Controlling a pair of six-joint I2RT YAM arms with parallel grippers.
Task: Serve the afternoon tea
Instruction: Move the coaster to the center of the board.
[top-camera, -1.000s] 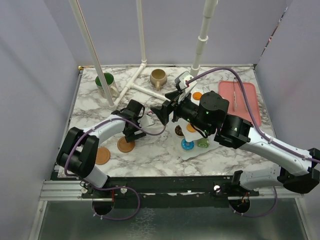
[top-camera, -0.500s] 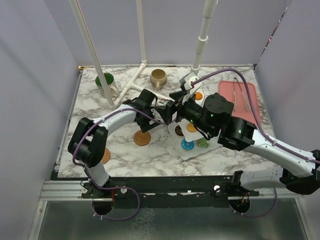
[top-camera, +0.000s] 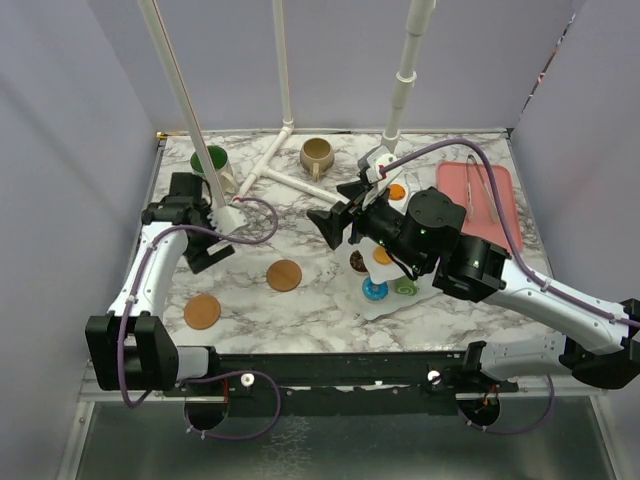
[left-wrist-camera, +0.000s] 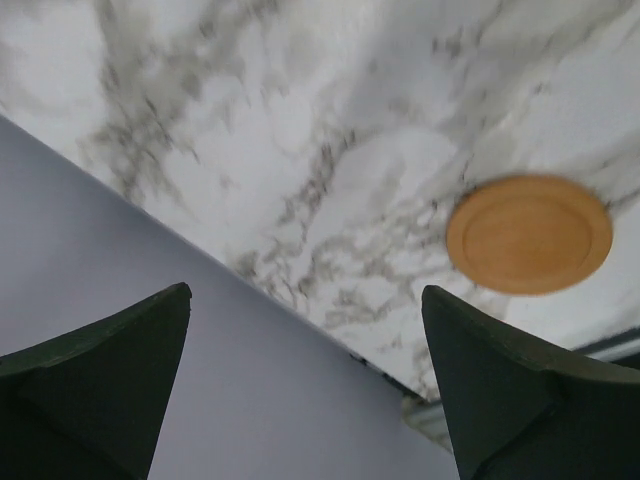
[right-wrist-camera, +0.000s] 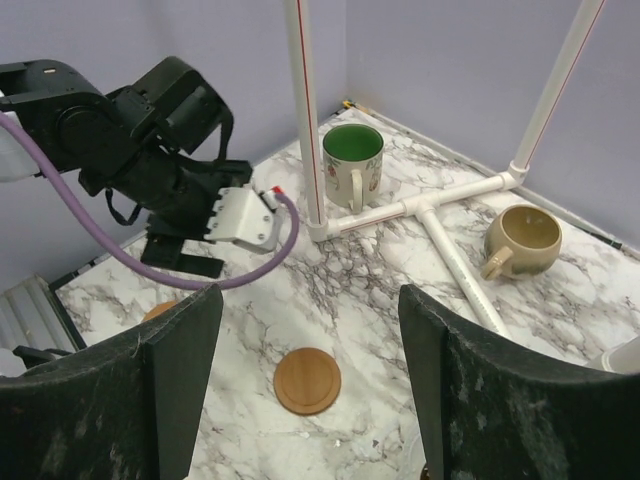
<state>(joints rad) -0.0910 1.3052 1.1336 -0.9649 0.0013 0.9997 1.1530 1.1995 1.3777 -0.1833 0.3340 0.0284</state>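
The left arm is bending along the left side, its gripper (left-wrist-camera: 305, 295) gaping wide and empty. The right arm is stretching toward the middle, its gripper (right-wrist-camera: 310, 300) standing apart, holding nothing.

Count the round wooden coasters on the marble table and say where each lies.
2. The nearer coaster lies by the table's front left edge; the farther coaster lies toward the middle, left of the right arm. Others may be hidden under that arm.
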